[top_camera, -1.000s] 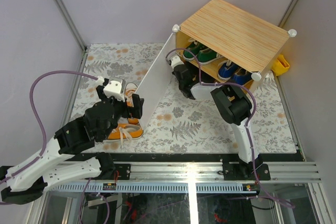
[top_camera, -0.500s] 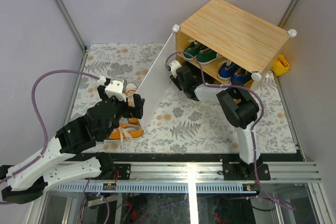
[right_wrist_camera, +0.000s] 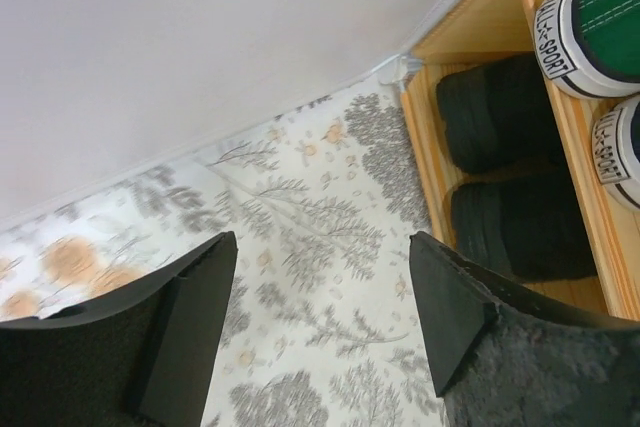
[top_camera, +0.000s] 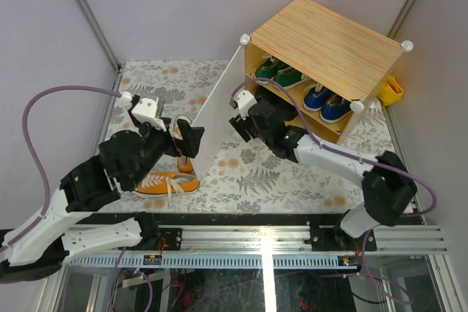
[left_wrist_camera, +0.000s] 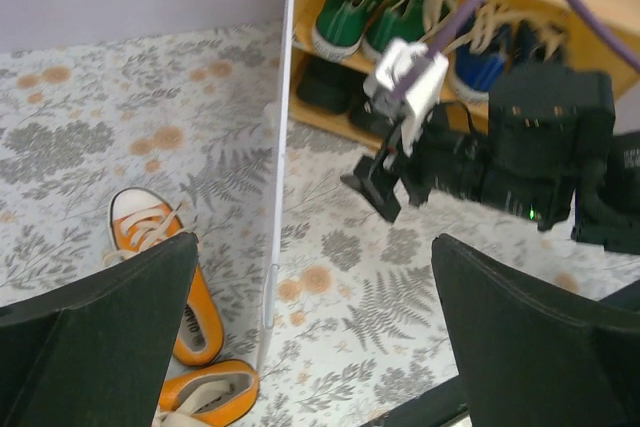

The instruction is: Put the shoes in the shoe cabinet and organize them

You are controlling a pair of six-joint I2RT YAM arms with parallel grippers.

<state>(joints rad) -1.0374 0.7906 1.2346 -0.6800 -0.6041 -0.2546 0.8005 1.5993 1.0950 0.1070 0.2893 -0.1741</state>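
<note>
The shoe cabinet (top_camera: 325, 45) stands at the back right with its white door (top_camera: 216, 111) swung open. Green shoes (top_camera: 278, 72) and blue shoes (top_camera: 325, 101) sit on its upper shelf. Two black shoes (right_wrist_camera: 495, 117) lie side by side on the lower shelf. My right gripper (right_wrist_camera: 322, 242) hangs open just outside that shelf, above the mat, with nothing between its fingers. Two orange shoes (top_camera: 167, 183) lie on the mat left of the door. My left gripper (left_wrist_camera: 315, 247) is open above the door's free end, with the orange shoes (left_wrist_camera: 165, 277) to its left.
A floral mat (top_camera: 270, 169) covers the floor. Something yellow (top_camera: 391, 91) sits behind the cabinet's right side. Grey walls close in the left, back and right. A metal rail (top_camera: 292, 235) runs along the near edge.
My right gripper has backed out of the lower shelf and opened, leaving a black shoe there. The left arm has lifted.
</note>
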